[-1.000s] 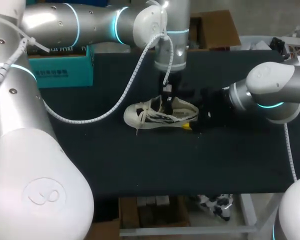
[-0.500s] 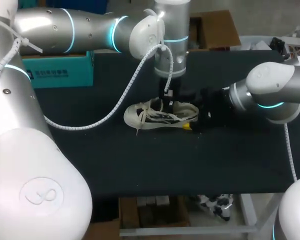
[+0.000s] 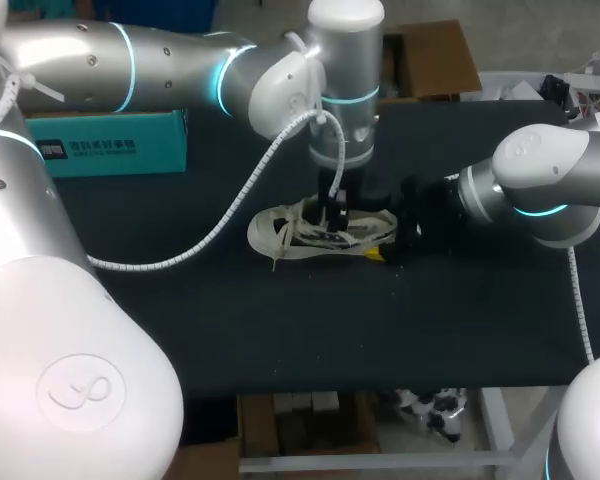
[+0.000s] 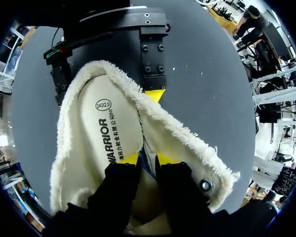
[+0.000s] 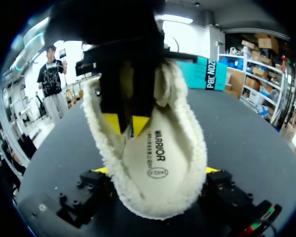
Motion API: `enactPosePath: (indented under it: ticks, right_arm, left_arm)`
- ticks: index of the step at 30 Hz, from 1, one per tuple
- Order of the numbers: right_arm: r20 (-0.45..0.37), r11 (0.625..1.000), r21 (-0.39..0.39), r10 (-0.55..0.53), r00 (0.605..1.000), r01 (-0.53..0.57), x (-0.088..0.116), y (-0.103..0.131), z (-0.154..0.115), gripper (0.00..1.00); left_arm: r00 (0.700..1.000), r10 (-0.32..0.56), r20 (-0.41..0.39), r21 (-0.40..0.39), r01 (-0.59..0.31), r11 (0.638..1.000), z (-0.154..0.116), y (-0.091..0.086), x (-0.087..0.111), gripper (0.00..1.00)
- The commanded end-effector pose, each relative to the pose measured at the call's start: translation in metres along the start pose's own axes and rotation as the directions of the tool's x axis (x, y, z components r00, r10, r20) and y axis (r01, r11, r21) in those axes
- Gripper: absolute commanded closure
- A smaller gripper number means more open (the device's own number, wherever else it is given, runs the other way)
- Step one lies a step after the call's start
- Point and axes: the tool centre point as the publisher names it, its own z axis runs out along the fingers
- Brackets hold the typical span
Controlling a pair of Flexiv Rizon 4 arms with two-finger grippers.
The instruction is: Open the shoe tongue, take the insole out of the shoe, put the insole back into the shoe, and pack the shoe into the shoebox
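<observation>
Opens the left gripper, tips slightly apart, around what looks like the thin side edge of the insole inside the fleecy shoe. Clamps the heel just beyond from both sides with the right gripper. Probably light, floppy, clingy against fleece; best peeled slowly by that edge.

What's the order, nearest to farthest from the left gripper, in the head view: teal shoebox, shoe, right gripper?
1. shoe: right under the left gripper, whose fingers reach into its opening.
2. right gripper: at the shoe's heel, on the right side.
3. teal shoebox: far off to the left, at the table's back edge.
</observation>
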Motion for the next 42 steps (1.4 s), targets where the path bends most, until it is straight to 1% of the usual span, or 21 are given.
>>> enactPosePath:
  ticks: [1,9,14,15,20,24,26,27,28,32,35,38,42]
  right_arm:
    - [-0.001,1.000,-0.003,0.001,1.000,-0.001,0.001,-0.006,0.007,1.00]
    - [-0.001,1.000,-0.003,0.001,1.000,-0.001,0.001,-0.006,0.007,1.00]
    - [-0.001,1.000,-0.003,0.001,1.000,-0.001,0.001,-0.006,0.007,1.00]
    - [-0.001,1.000,-0.003,0.001,1.000,-0.001,0.001,-0.006,0.007,1.00]
    - [-0.001,1.000,-0.003,0.001,1.000,-0.001,0.001,-0.006,0.007,1.00]
    - [-0.001,1.000,-0.003,0.001,1.000,-0.001,0.001,-0.006,0.007,1.00]
    - [-0.001,1.000,-0.003,0.001,1.000,-0.001,0.001,-0.006,0.007,1.00]
    - [-0.001,1.000,-0.003,0.001,1.000,-0.001,0.001,-0.006,0.007,1.00]
    - [-0.001,1.000,-0.003,0.001,1.000,-0.001,0.001,-0.006,0.007,1.00]
    - [-0.001,1.000,-0.003,0.001,1.000,-0.001,0.001,-0.006,0.007,1.00]
    - [-0.001,1.000,-0.003,0.001,1.000,-0.001,0.001,-0.006,0.007,1.00]
    - [-0.001,1.000,-0.003,0.001,1.000,-0.001,0.001,-0.006,0.007,1.00]
    - [-0.001,1.000,-0.003,0.001,1.000,-0.001,0.001,-0.006,0.007,1.00]
  left_arm:
    - [0.999,-0.007,0.049,-0.019,0.008,1.000,0.068,-0.006,0.002,0.67]
    - [0.993,-0.017,0.116,-0.022,0.020,1.000,0.093,0.003,-0.031,0.71]
    - [0.987,-0.011,0.160,-0.025,0.015,1.000,0.111,0.008,-0.051,0.69]
    - [0.985,-0.008,0.174,-0.024,0.013,1.000,0.114,0.009,-0.055,0.70]
    - [0.981,0.000,0.194,-0.020,0.004,1.000,0.126,0.012,-0.069,0.71]
    - [0.974,-0.006,0.225,-0.038,0.015,0.999,0.133,0.014,-0.081,0.72]
    - [0.972,-0.007,0.236,-0.044,0.018,0.999,0.134,0.014,-0.086,0.78]
    - [0.971,-0.009,0.240,-0.043,0.019,0.999,0.135,0.015,-0.088,0.92]
    - [0.970,-0.009,0.242,-0.043,0.020,0.999,0.135,0.015,-0.090,1.00]
    - [0.967,-0.010,0.255,-0.039,0.021,0.999,0.128,0.017,-0.094,1.00]
    - [0.966,-0.003,0.260,-0.025,0.010,1.000,0.111,0.018,-0.093,1.00]
    - [0.967,0.013,0.256,-0.005,-0.012,1.000,0.085,0.017,-0.086,1.00]
    - [0.970,0.041,0.239,0.045,-0.053,0.998,0.046,0.013,-0.073,1.00]
